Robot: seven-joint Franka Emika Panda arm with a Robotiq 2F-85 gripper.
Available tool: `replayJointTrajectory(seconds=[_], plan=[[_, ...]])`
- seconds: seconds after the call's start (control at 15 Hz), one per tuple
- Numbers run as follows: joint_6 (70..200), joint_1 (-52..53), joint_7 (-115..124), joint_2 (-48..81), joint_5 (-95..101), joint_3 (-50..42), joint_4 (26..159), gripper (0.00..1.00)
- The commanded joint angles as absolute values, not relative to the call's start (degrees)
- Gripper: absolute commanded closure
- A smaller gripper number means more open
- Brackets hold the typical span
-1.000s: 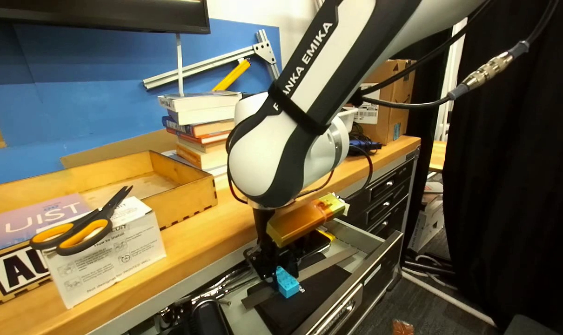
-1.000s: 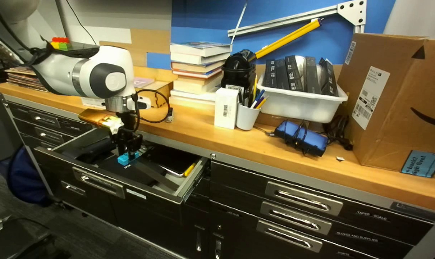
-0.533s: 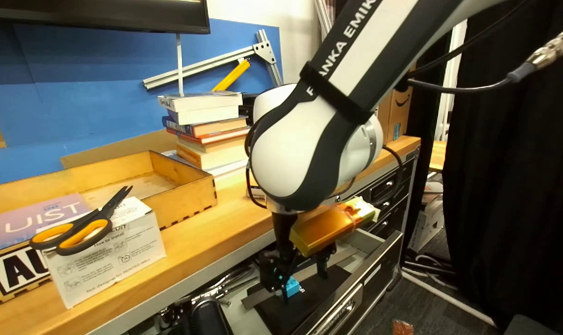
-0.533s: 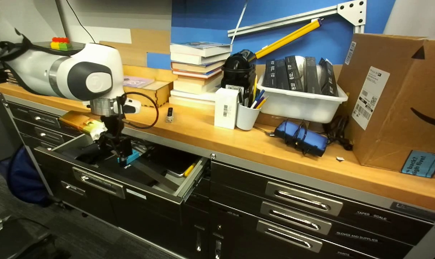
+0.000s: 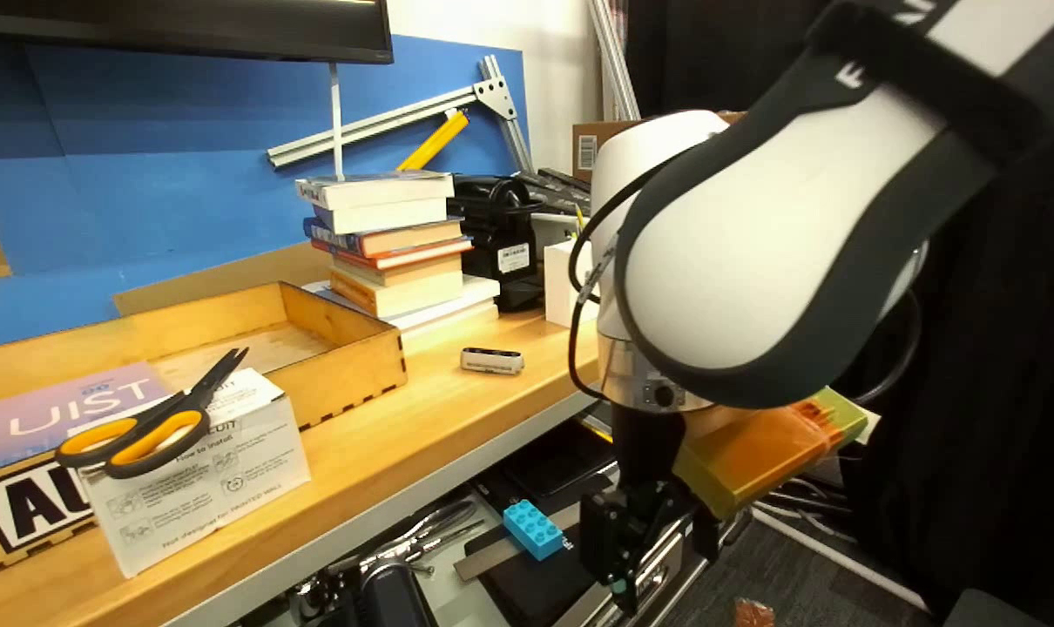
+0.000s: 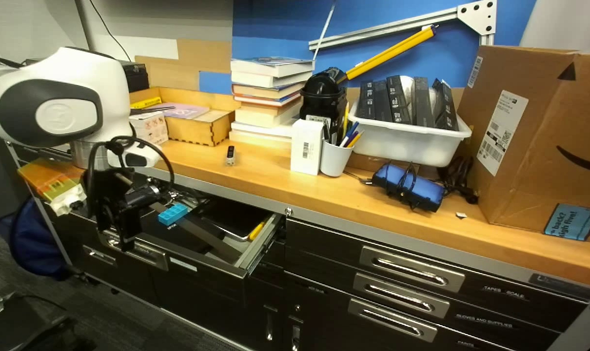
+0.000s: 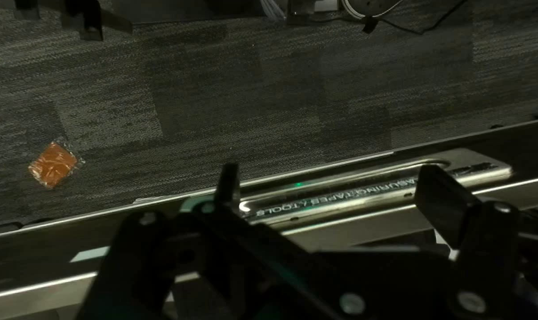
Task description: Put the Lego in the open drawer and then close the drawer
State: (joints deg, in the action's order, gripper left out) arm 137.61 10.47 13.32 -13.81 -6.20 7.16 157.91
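Note:
The light-blue Lego (image 5: 533, 529) (image 6: 173, 213) lies inside the pulled-out drawer (image 6: 202, 263), resting on a flat black item and near a metal strip. Both exterior views show it lying free. My gripper (image 5: 664, 568) (image 6: 117, 231) hangs over the drawer's front edge, apart from the brick. In the wrist view its fingers (image 7: 228, 184) stand wide apart with nothing between them, so the gripper (image 7: 331, 184) is open. Beyond them appears the drawer's silver handle (image 7: 353, 189) with its label. The Lego is out of the wrist view.
Tools (image 5: 422, 535) and a dark tablet-like item (image 6: 234, 219) share the drawer. On the countertop are a small grey block (image 5: 492, 360), scissors (image 5: 157, 427) on a white box, a wooden tray (image 5: 353, 374) and stacked books (image 5: 396, 252). An orange packet (image 7: 53, 164) lies on the floor.
One second ago the gripper was at the Lego; its jaws then opened. It has since moved away from the brick to above the drawer's front edge. The Lego stayed in the drawer.

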Motion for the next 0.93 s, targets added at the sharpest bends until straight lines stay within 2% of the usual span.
replayJointTrajectory(seconds=[0.0,0.27,0.87], plan=[[132.4,10.3,8.5,-17.8,-8.0,6.5,158.5,0.00],[126.4,9.9,2.7,-12.1,-5.1,6.9,156.3,0.00],[141.1,9.6,12.2,0.3,-0.2,8.1,151.2,0.00]])
